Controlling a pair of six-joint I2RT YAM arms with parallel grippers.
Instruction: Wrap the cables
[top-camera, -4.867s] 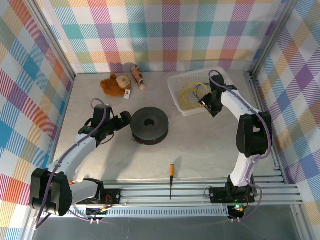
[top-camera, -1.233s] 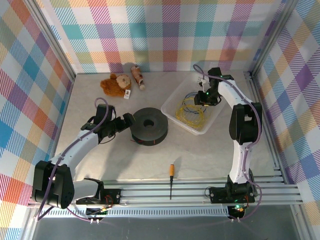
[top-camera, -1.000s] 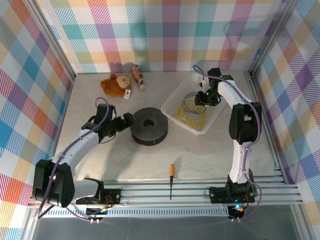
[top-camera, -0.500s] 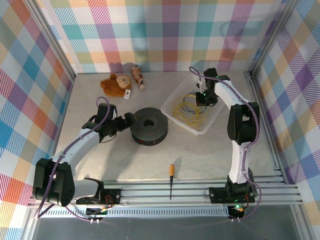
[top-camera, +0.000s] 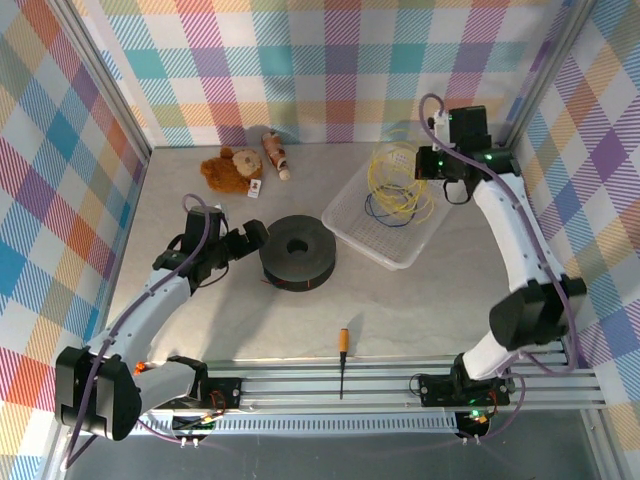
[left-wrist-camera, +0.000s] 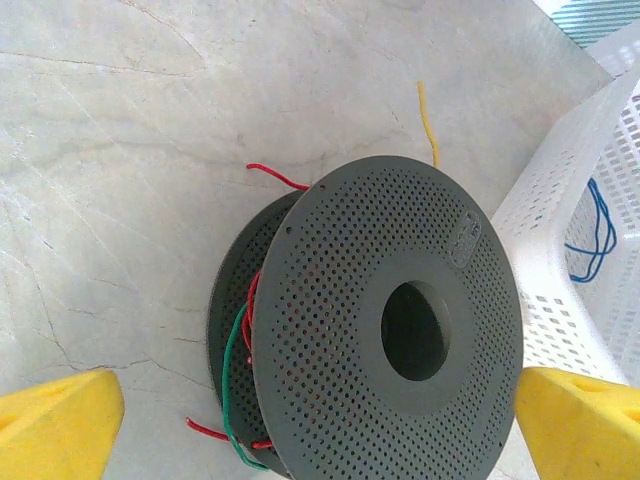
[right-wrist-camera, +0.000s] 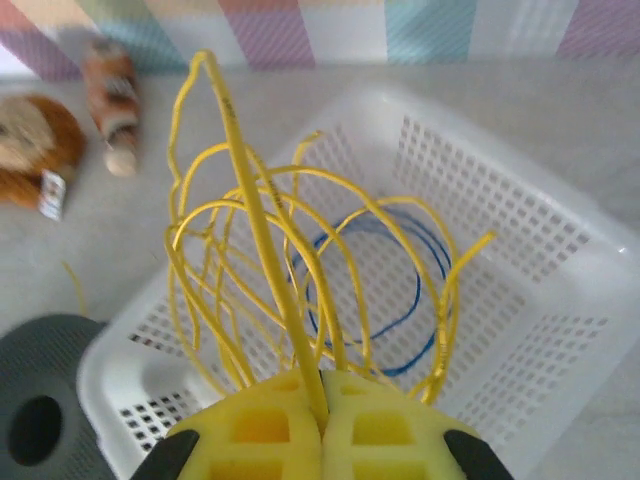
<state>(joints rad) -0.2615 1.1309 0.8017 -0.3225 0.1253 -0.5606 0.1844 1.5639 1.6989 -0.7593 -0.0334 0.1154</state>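
My right tool (right-wrist-camera: 322, 425) is pinched shut on the yellow cables (right-wrist-camera: 250, 230), holding their loops above the white basket (right-wrist-camera: 520, 300). My left tool (top-camera: 248, 242) gapes wide beside the grey spool (left-wrist-camera: 400, 330), gripping nothing. I judge the winding not yet begun.

Left arm (top-camera: 150, 300): runs from my base at near left, forward and rightward, wrist held low. My left hand (top-camera: 250, 237) points right and is spread wide; its yellow pads (left-wrist-camera: 55, 425) sit far apart at both lower corners of wrist view.

Right arm (top-camera: 515, 240): elbow bent at right side, forearm reaching toward far right. My right hand (right-wrist-camera: 320, 425) is held high, pointing left, with fingers pressed together, cables (right-wrist-camera: 302, 352) pinched in seam.
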